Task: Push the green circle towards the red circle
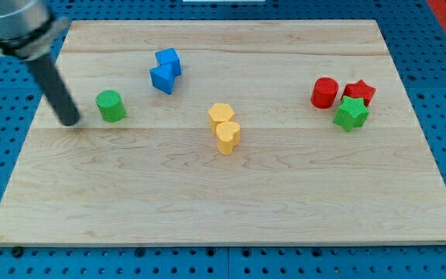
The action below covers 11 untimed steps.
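Small green cylindrical circle block resting near the wooden board's left edge, toward the top left corner. Dark rod's tip down on the wood just to the left of it, a narrow gap between. No claw on this arm, so nothing to open or close. Red circle block far off near the right edge, beside a red star block and a green star block. Two blue blocks touching near the top edge; two yellow blocks touching mid-board.

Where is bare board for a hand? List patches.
Free: the wooden board's whole bottom strip below the yellow blocks; the middle between them and the red cylinder. Crowded: the right cluster; my tip beside the green cylinder.
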{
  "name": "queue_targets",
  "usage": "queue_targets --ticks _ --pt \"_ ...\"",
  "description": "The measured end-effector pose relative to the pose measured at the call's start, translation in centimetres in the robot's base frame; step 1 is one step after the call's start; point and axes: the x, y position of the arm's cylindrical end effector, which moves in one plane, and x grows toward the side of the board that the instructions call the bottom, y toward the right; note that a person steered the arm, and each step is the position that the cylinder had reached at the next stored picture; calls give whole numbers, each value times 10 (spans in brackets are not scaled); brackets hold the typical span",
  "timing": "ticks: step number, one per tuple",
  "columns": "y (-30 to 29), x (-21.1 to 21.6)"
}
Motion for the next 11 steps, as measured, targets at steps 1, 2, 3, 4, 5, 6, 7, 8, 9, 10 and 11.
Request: queue_targets --ticks 1,2,3,4,5,6,7,8,9,10,11 --pt "48 -4" --pt "25 -9" --pt "-1 -20" --pt "1 -51" --pt "55 -44" --pt "80 -20" --pt "83 -12" --pt "115 -31" --pt "162 -53" --pt "224 -53" --pt "240 -66"
